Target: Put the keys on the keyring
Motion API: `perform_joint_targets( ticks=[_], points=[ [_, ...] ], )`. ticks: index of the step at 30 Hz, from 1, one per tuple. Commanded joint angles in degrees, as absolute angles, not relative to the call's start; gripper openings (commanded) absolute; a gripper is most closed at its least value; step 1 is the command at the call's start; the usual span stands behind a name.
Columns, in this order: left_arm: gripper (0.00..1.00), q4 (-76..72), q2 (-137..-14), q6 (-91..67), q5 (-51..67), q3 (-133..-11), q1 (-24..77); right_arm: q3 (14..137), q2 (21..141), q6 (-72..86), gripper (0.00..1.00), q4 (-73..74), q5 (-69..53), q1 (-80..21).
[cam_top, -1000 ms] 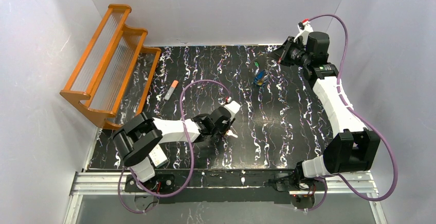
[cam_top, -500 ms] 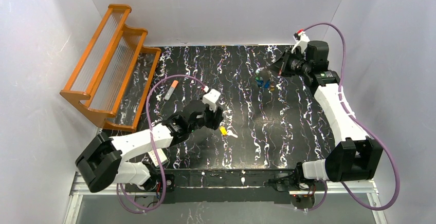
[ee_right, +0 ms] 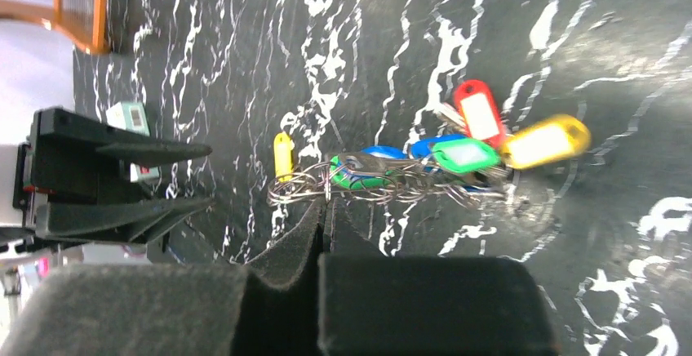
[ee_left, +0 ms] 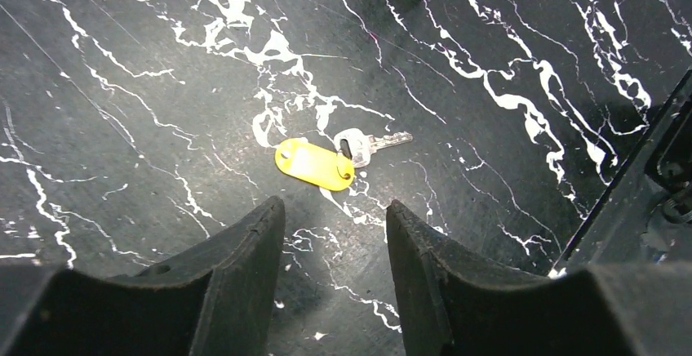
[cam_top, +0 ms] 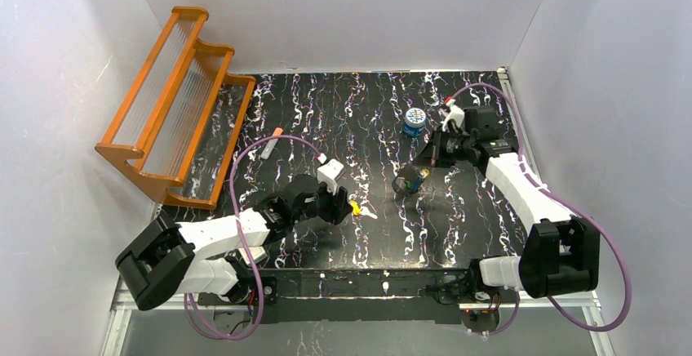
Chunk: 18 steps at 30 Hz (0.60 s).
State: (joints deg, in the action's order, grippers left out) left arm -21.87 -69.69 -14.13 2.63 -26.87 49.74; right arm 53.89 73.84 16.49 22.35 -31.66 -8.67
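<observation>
Robot lab test cell: white panel walls (cam_top: 343,13) enclose black marbled worktop (cam_top: 326,111); left arm (cam_top: 220,229), right arm (cam_top: 522,184) bolted to near aluminium rail (cam_top: 143,289).

An orange slatted rack (cam_top: 175,103) stands at the black marbled table's (cam_top: 343,103) left edge, a white tube (cam_top: 267,151) beside it, a blue tin (cam_top: 414,119) well right.

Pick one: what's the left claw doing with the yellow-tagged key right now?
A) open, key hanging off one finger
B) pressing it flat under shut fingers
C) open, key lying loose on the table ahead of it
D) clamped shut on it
C: the left claw stands open and empty, and the yellow-tagged key lies flat on the table just ahead of its fingertips, untouched.
</observation>
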Motion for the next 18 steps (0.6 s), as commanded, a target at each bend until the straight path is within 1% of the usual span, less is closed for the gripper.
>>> perform_joint_targets(
  ticks=[1, 6, 9, 11, 18],
  points=[
    [0.46, -25.01, -71.49, -17.48, 4.81, -26.87, 49.66, 52.77, 74.88, 15.91, 0.01, 20.44, -31.62, -14.05],
    [0.43, -26.61, -71.80, -17.36, 6.26, -26.11, 49.66, 52.40, 78.53, 14.56, 0.01, 21.37, -26.81, -19.61],
    [0.42, -28.72, -72.63, -17.81, 8.27, -25.50, 49.66, 52.15, 80.31, 13.13, 0.01, 22.95, -25.68, -20.12],
    [0.39, -29.62, -73.57, -18.35, 8.99, -25.55, 49.66, 52.03, 80.75, 12.45, 0.01, 23.73, -25.34, -20.11],
    [0.34, -30.85, -79.75, -20.41, 9.76, -27.42, 49.66, 51.93, 80.57, 12.30, 0.01, 23.73, -25.45, -20.14]
  ],
)
